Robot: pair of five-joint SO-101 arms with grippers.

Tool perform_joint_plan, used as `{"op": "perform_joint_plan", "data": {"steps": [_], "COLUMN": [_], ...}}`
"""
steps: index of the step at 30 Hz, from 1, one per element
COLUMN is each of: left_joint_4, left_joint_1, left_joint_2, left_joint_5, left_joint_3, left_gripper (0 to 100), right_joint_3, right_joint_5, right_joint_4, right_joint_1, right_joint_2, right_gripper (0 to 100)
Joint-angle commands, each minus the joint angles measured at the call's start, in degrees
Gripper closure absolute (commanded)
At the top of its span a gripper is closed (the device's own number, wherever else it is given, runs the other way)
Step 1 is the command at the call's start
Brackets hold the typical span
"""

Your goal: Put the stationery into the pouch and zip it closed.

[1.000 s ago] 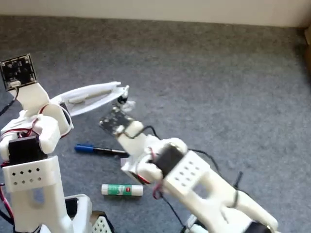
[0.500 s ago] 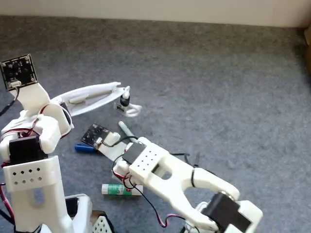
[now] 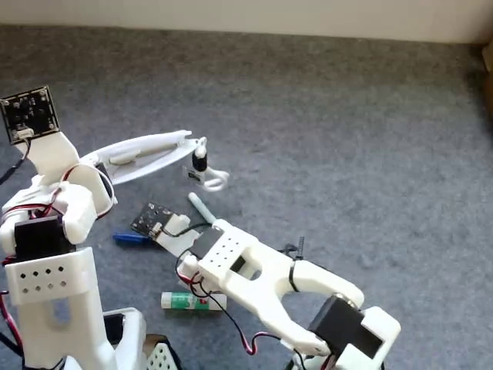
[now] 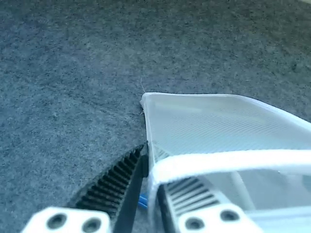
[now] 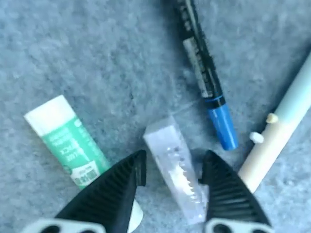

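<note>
- Right arm has swung down from the pouch's mouth, where it was a second ago, to sit low over the loose stationery. In the last half second its wrist crept a touch further over the blue pen [image 3: 131, 239].
- Right gripper [image 5: 175, 156] stands wide, one jaw on either side of a clear block [image 5: 171, 172] and gripping nothing.
- Glue stick [image 5: 68, 141] lies just beside one jaw. The blue pen and a pale pen [image 5: 274, 133] lie near the other jaw, the blue cap close to the pale pen but apart from it.
- Seen from above with that wrist as the centre, the blue cap peeks out at 9 o'clock. The pale pen is at 12, the glue stick at 6 and the pouch [image 3: 146, 154] at 11.
- Left gripper [image 4: 148, 160] is pinched narrow on the pouch's rim at its 9 o'clock end, and the mesh stretches away from the jaws over the carpet [image 3: 370, 139].
- A small black-and-white piece with a white loop [image 3: 204, 171] lies just off the pouch's 3 o'clock tip. I cannot tell whether it is joined to the pouch.
</note>
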Motion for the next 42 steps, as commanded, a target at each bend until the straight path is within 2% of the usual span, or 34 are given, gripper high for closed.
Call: {"op": "perform_joint_plan", "data": {"steps": [1, 6, 10, 17, 24, 32, 38, 42], "left_joint_4": [-1.05, -1.05, -1.41, -1.49, -1.49, -1.49, -1.58, -1.49], "left_joint_1": [-0.84, -0.84, -0.84, -0.75, 1.10, 2.33, 2.59, 6.02], "left_joint_2": [0.13, 0.13, -0.22, -0.31, -0.31, -0.31, -0.31, -0.04], "left_joint_5": [0.62, 0.62, 0.62, 0.62, 0.62, 0.62, 0.62, 0.44], "left_joint_3": [-1.63, -1.63, -0.22, -0.22, -0.22, -0.22, -0.31, -0.92], "left_gripper": [99, 99, 99, 99, 99, 99, 99, 99], "right_joint_3": [-0.75, -0.22, -0.22, -0.04, 1.36, 9.45, 9.80, 9.98], "right_joint_5": [0.79, 0.79, 0.79, 0.44, 0.35, 0.62, 0.35, 0.35], "right_joint_4": [-1.45, -4.44, -4.35, 1.36, 6.73, 6.99, 6.64, 2.68], "right_joint_1": [0.48, 0.48, 0.40, 0.48, 4.62, 8.84, 11.82, 11.82], "right_joint_2": [-0.13, -0.22, -0.57, -3.30, -17.27, -35.38, -47.78, -55.16], "right_gripper": [87.2, 87.8, 99.6, 99.5, 99.5, 99.5, 99.5, 99.5]}}
